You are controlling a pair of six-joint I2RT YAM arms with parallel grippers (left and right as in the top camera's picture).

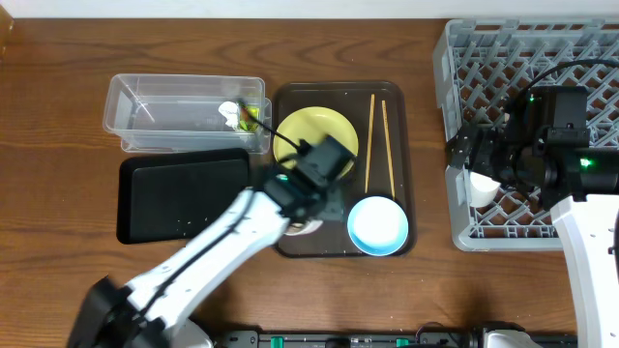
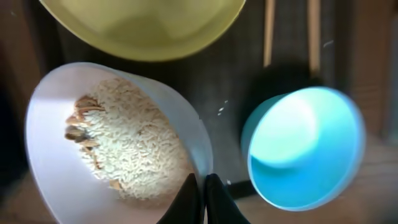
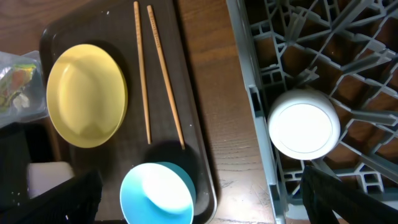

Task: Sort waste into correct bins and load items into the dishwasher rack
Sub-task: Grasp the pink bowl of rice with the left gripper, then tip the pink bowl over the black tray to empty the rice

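My left jaws are pinched almost shut on the right rim of the rice bowl [image 2: 118,143], one finger on each side of the wall by the look of it. That is a thin-edge hold on a loaded bowl, so I judge the main risk is the rim slipping, or the bowl tipping and shedding rice [image 2: 137,149] onto the brown tray [image 1: 398,145]. The blue bowl [image 2: 305,146] sits just right of it and the plate [image 2: 143,25] just beyond, so a sideways lift could knock either. The bins lie left, the tub [image 1: 145,106] and the black tray [image 1: 174,203]. Tilting too early would scatter grains on the tabletop [image 1: 58,116]. My right jaws are wide open and empty over the rack [image 1: 542,58], by the upturned white bowl [image 3: 305,127].
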